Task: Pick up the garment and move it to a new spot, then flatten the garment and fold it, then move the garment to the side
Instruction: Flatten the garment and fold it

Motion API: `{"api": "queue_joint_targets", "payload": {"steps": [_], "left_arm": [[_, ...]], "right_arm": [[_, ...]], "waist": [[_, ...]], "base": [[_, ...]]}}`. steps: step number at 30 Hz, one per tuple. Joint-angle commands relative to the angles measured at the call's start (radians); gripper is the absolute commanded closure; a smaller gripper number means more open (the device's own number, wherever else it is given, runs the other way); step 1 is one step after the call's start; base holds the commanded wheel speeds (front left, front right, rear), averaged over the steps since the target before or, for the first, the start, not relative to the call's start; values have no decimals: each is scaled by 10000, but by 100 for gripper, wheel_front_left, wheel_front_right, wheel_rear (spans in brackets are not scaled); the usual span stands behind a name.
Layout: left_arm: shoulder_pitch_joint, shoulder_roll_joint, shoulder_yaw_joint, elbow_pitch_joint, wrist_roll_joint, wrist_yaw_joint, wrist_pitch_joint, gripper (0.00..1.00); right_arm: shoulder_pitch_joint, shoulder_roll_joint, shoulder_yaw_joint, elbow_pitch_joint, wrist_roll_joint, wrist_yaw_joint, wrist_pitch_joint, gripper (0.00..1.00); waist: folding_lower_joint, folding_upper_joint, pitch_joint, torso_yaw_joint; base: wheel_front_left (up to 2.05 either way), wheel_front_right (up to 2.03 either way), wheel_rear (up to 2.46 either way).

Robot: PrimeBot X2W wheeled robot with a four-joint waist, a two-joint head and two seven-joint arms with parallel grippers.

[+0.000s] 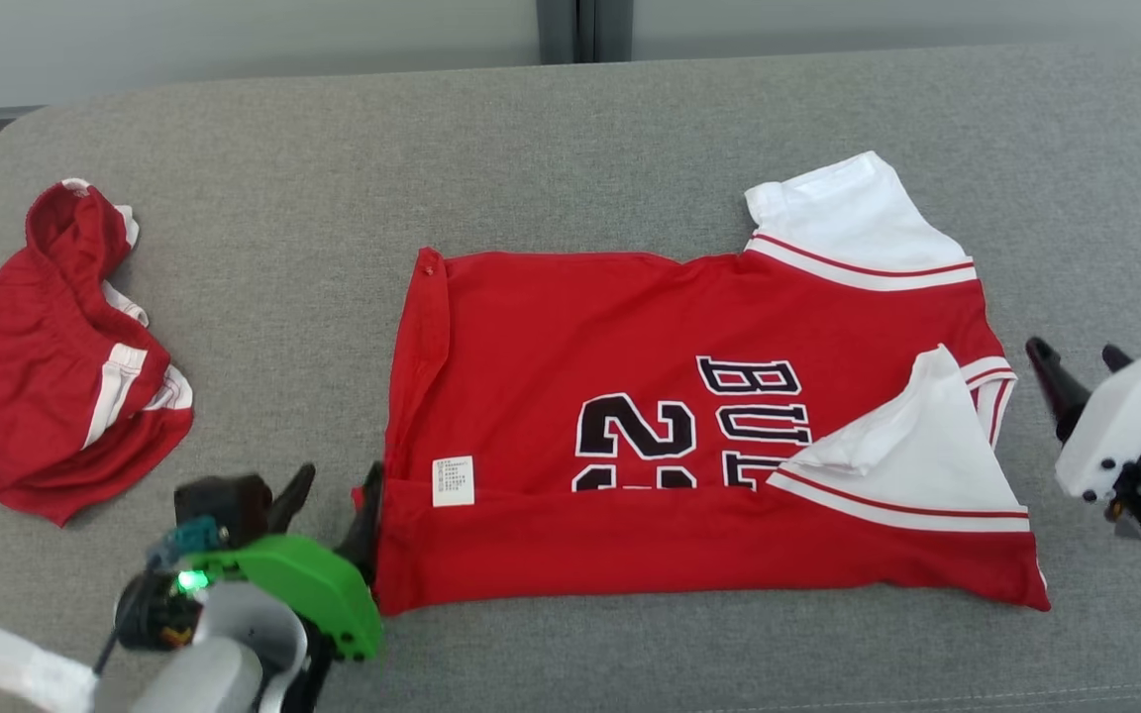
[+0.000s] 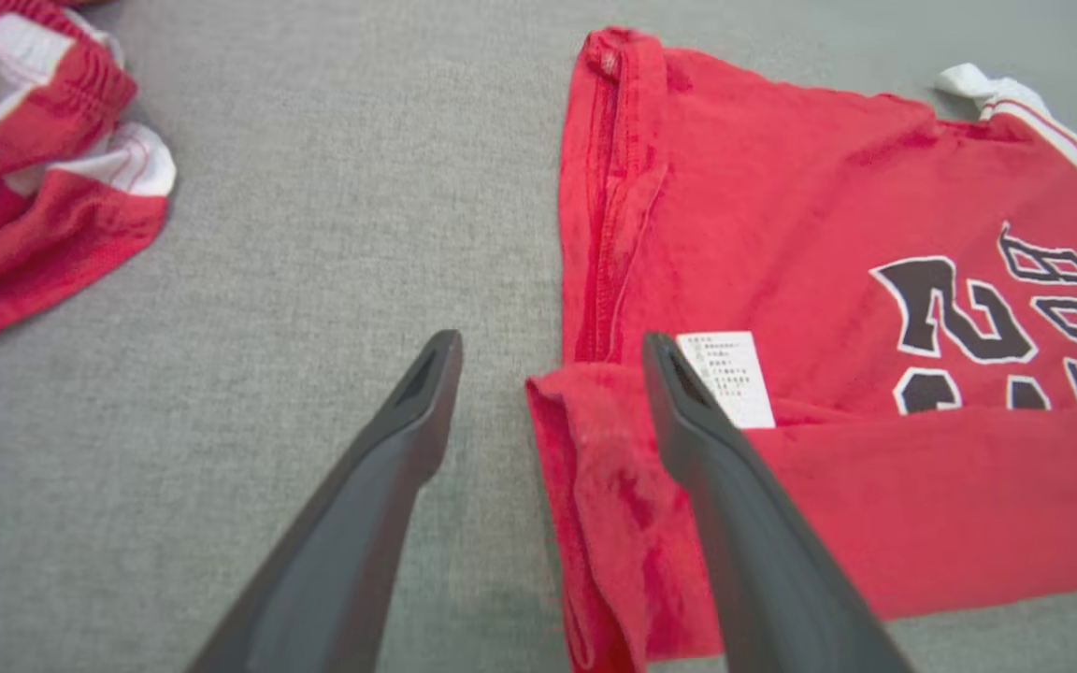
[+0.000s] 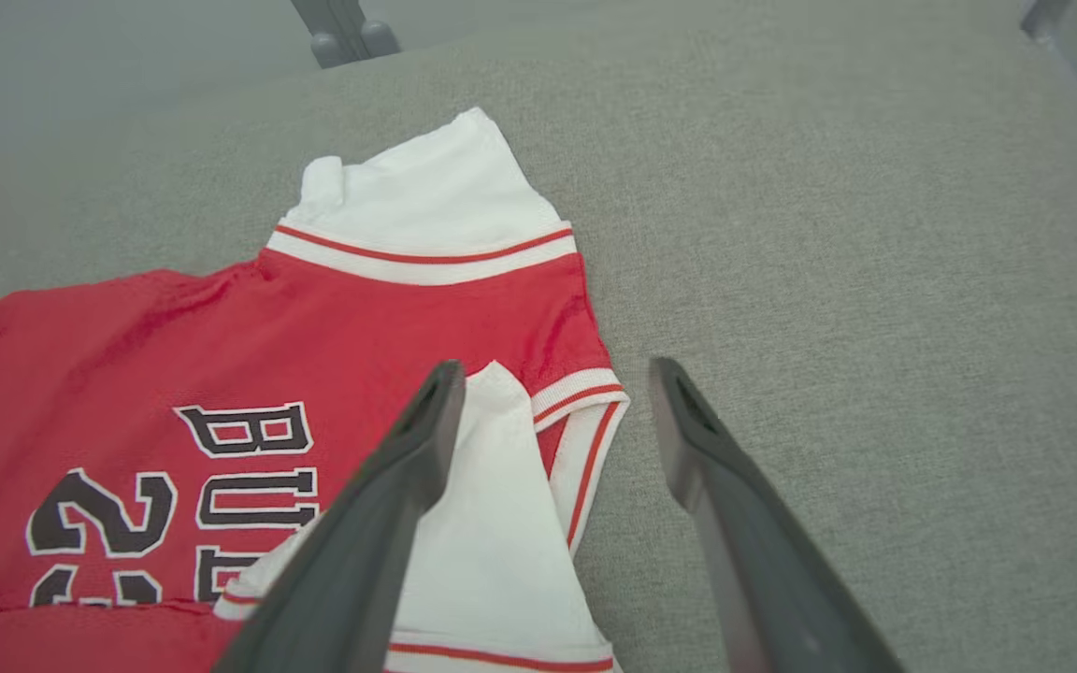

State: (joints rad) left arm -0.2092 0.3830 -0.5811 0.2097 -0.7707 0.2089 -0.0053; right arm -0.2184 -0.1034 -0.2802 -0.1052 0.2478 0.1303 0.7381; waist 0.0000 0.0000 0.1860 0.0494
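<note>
Two grippers were in view, both with fingers spread wide and nothing between them.

The garment (image 1: 630, 396), a red jersey, lay flat at centre frame in the head view on the grey cushion (image 1: 531, 149). Its lower edge was folded up in a band that covered the bottom of the black numerals and lettering. One white sleeve (image 1: 848, 213) stuck out at upper right. The other sleeve (image 1: 917, 446) was folded in over the body at right. A white care label (image 1: 453, 481) sat at the garment's lower left.

The left gripper (image 1: 338, 485) was at lower left, just beside the garment's lower left corner. In the left wrist view one finger lay over the folded band near the label and the other over bare cushion.

The right gripper (image 1: 1076, 352) was at the right edge, near the garment's right side.

The red-and-white shorts (image 1: 46, 396) were bunched at far left, well apart from the garment.
</note>
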Motion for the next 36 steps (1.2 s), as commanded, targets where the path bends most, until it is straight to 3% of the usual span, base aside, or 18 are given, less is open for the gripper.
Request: {"api": "queue_joint_targets", "payload": {"steps": [1, 4, 13, 24, 36], "left_arm": [[-591, 117, 30, -152, 108, -81, 266, 0], [-1764, 86, -75, 69, -27, -283, 1222, 0], [-5319, -1102, -287, 2574, -257, -902, 2789, 0], [-7572, -1808, -513, 5154, 44, -1300, 2930, 0], [-8180, -2253, -899, 6750, 208, -1922, 2538, 0]], "right_arm": [[-454, -188, 108, 195, 2, 6, 247, 0], [-1759, -468, 300, 983, 413, 6, 702, 0], [-5024, -1186, 1053, 3504, 259, 6, 712, 0], [-6815, -1383, 1631, 5396, 271, 6, -258, 0], [-7105, -1637, 1901, 6210, 602, 6, -847, 0]], "waist": [[0, 0, 212, 71], [0, 0, 561, 153], [0, 0, 1734, 320], [0, 0, 2658, 135], [0, 0, 2967, -85]], "base": [[0, 0, 0], [0, 0, 0], [0, 0, 0], [0, 0, 0], [0, 0, 0]]}}
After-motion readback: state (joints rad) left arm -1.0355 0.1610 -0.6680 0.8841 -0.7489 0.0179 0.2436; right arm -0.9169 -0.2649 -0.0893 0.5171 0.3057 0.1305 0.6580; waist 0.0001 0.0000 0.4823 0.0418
